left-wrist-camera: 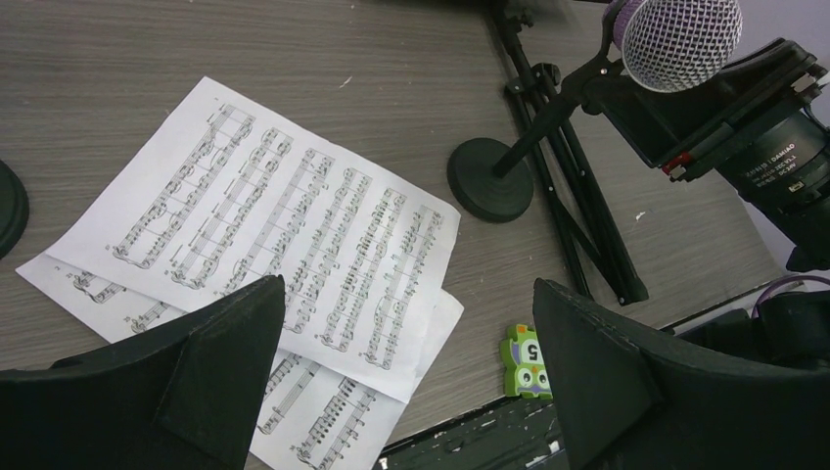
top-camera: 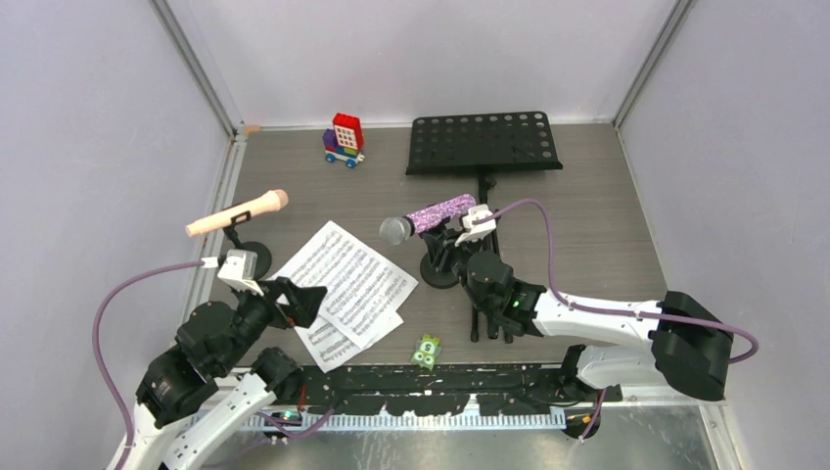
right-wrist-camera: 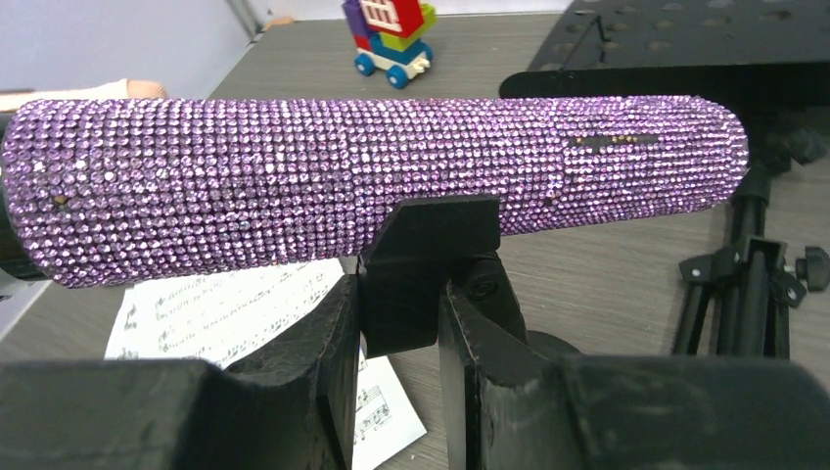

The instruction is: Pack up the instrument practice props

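My right gripper (right-wrist-camera: 399, 313) is shut on the black clip (right-wrist-camera: 431, 264) of a short mic mount (top-camera: 438, 274), and the purple-glitter microphone (right-wrist-camera: 372, 176) lies across that clip. The mount's round base (left-wrist-camera: 489, 181) rests on the table beside the tripod legs (left-wrist-camera: 587, 225) of the black perforated music desk (top-camera: 484, 142). Two white sheet-music pages (top-camera: 352, 279) lie overlapping on the table. My left gripper (left-wrist-camera: 408, 287) hangs open above their near edge with nothing between its fingers. The pink microphone (top-camera: 238, 212) sits on its own mount (top-camera: 250, 253) at the left.
A red-blue toy brick vehicle (top-camera: 345, 140) stands at the back, left of the music desk. A small green square piece (left-wrist-camera: 524, 357) lies near the table's front edge, by the black rail (top-camera: 440, 392). Grey walls close in the left, back and right sides.
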